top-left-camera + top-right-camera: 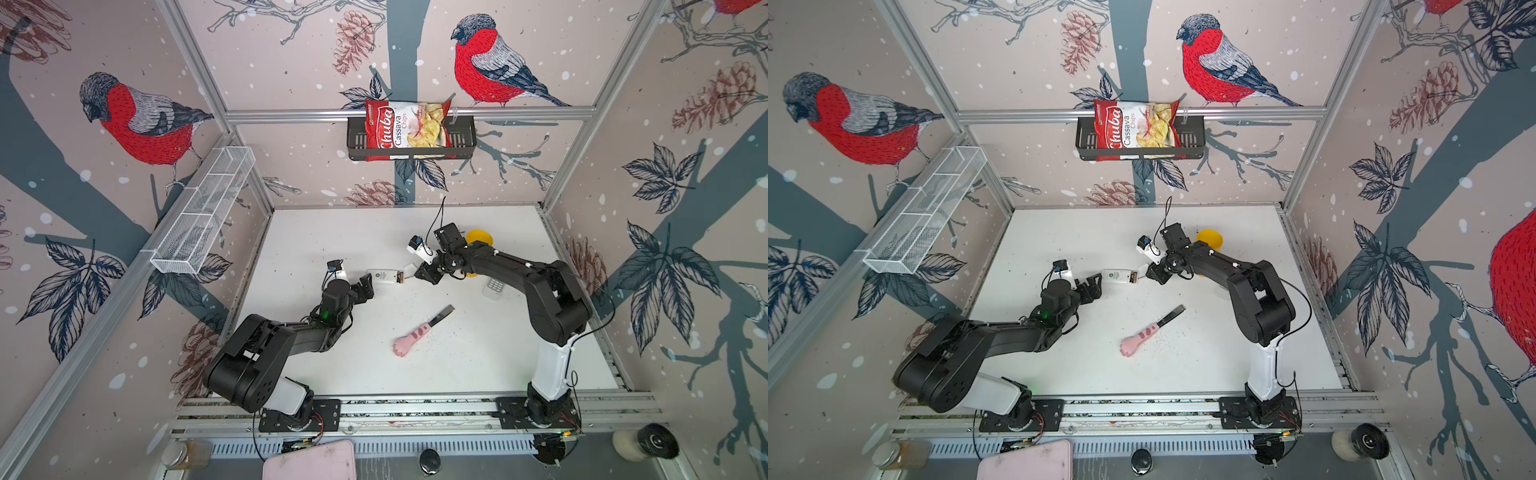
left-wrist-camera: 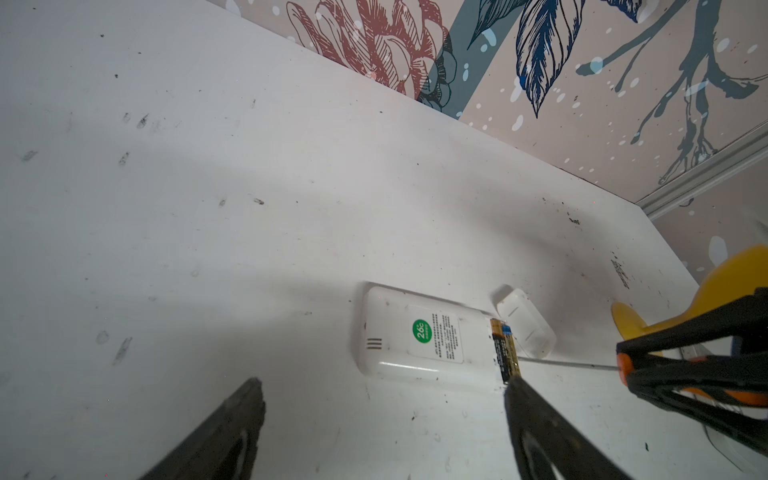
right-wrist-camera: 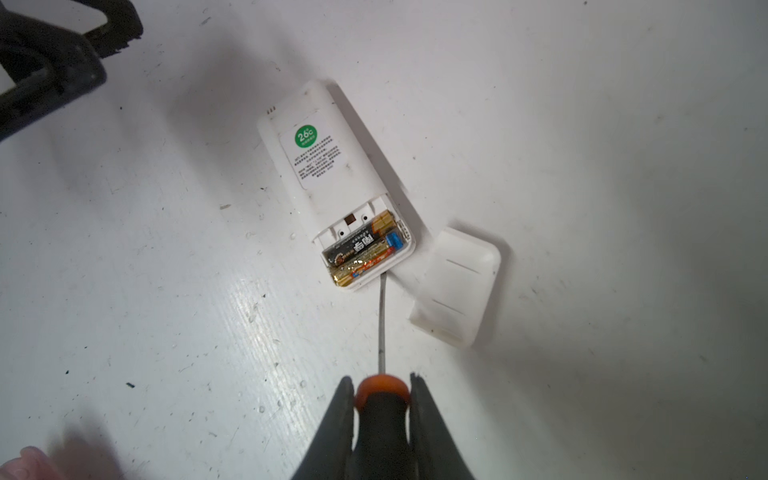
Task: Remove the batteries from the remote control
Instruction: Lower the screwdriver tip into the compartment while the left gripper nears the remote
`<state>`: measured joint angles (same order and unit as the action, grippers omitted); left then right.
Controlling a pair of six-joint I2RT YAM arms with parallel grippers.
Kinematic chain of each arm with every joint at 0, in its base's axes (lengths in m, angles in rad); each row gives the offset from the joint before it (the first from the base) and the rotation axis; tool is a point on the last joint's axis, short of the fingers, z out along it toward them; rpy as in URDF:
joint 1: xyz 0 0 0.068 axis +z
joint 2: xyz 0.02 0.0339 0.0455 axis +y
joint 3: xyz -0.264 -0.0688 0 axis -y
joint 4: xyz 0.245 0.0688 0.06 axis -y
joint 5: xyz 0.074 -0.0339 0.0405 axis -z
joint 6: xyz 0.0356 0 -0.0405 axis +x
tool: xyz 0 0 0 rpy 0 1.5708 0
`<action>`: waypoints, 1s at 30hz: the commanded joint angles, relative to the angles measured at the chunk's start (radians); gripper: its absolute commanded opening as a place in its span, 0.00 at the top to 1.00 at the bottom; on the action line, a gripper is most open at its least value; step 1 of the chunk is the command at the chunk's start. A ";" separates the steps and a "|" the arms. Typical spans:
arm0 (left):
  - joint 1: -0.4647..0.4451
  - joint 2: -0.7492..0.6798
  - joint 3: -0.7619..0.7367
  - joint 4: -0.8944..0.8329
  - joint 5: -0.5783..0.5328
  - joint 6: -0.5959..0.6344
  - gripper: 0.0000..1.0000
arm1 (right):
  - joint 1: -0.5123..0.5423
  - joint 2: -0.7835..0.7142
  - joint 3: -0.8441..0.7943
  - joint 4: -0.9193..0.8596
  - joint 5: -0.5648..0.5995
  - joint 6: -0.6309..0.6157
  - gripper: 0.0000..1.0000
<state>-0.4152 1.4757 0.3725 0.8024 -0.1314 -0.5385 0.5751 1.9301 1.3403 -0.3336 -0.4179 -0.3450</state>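
Observation:
The white remote control (image 3: 328,166) lies back up on the table, in both top views (image 1: 384,277) (image 1: 1117,277). Its end compartment stands open with two batteries (image 3: 361,249) (image 2: 505,349) side by side inside. The loose white cover (image 3: 457,286) (image 2: 525,328) rests beside that end. My right gripper (image 3: 381,384) (image 1: 428,272) is shut on a screwdriver (image 3: 381,411) with an orange-and-black handle. The thin shaft of the tool reaches the compartment's edge. My left gripper (image 2: 384,381) (image 1: 368,286) is open at the remote's other end, holding nothing.
A pink paw-handled tool (image 1: 415,336) lies in front of the remote. A yellow object (image 1: 480,239) and a small white keypad remote (image 1: 494,287) sit by the right arm. A chips bag (image 1: 405,124) fills a black wall basket; a white wire basket (image 1: 203,212) hangs on the left wall.

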 commanded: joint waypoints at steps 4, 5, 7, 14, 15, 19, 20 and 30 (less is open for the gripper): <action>0.007 0.025 0.060 0.004 -0.009 0.060 0.11 | 0.009 -0.039 -0.032 -0.013 -0.049 -0.006 1.00; 0.007 0.032 0.075 -0.006 -0.010 0.073 0.11 | 0.009 -0.048 -0.040 -0.005 -0.041 -0.002 1.00; 0.007 0.042 0.103 -0.032 -0.013 0.105 0.12 | 0.009 -0.064 -0.056 0.011 -0.017 0.006 1.00; 0.019 0.106 0.189 -0.119 0.006 0.145 0.14 | 0.023 -0.112 -0.086 0.034 0.043 0.030 1.00; 0.024 0.119 0.200 -0.124 0.036 0.144 0.13 | 0.027 -0.124 -0.099 0.049 0.043 0.032 1.00; 0.029 0.175 0.251 -0.160 0.085 0.144 0.09 | 0.041 -0.146 -0.125 0.095 0.044 0.040 1.00; 0.032 0.187 0.261 -0.170 0.093 0.146 0.08 | 0.041 -0.143 -0.123 0.097 0.045 0.041 1.00; 0.034 0.259 0.330 -0.231 0.135 0.149 0.06 | 0.045 -0.106 -0.113 0.113 0.056 0.037 1.00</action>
<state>-0.3824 1.7237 0.6876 0.5957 -0.0204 -0.4026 0.6189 1.8160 1.2201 -0.2405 -0.3706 -0.3111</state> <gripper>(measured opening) 0.943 0.236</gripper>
